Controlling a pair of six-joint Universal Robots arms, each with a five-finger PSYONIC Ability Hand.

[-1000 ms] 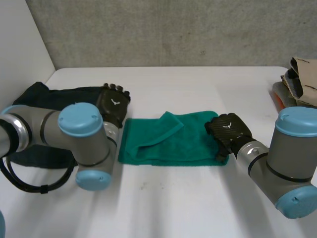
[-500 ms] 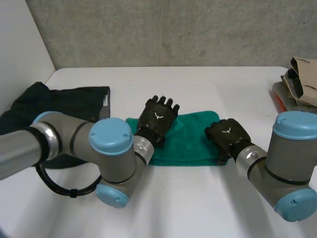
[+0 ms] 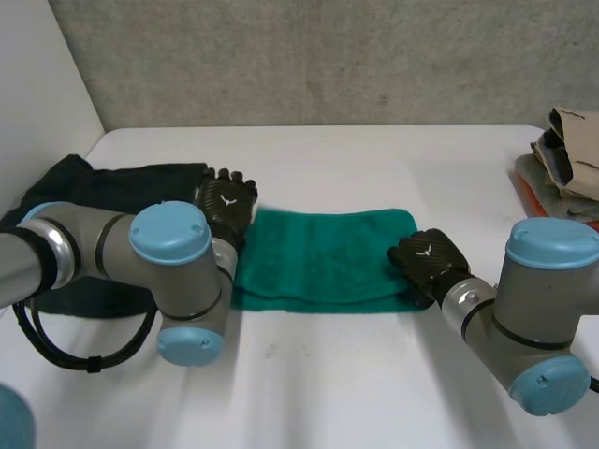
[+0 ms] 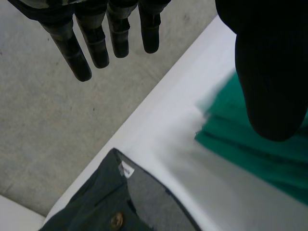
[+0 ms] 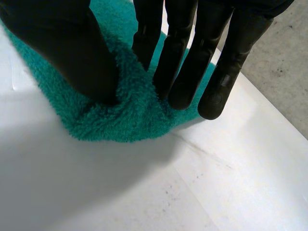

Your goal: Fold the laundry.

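Your right robot hand (image 3: pixel 429 265) had thumb and fingers nipped on a bunched corner of the green terry towel (image 3: pixel 323 257), at the towel's 4 o'clock in the head view. Your left robot hand (image 3: pixel 225 201) hovered by the towel's 10 o'clock corner, fingers straight, holding nothing. The towel lay flat on the middle of the white bench (image 3: pixel 374 393). With only one corner held, any pull risked dragging the towel askew and skewing its edges. The left robot hand also sat close to the dark buttoned garment (image 3: pixel 112 182) at the bench's 9 o'clock, so a low reach could have snagged that instead.
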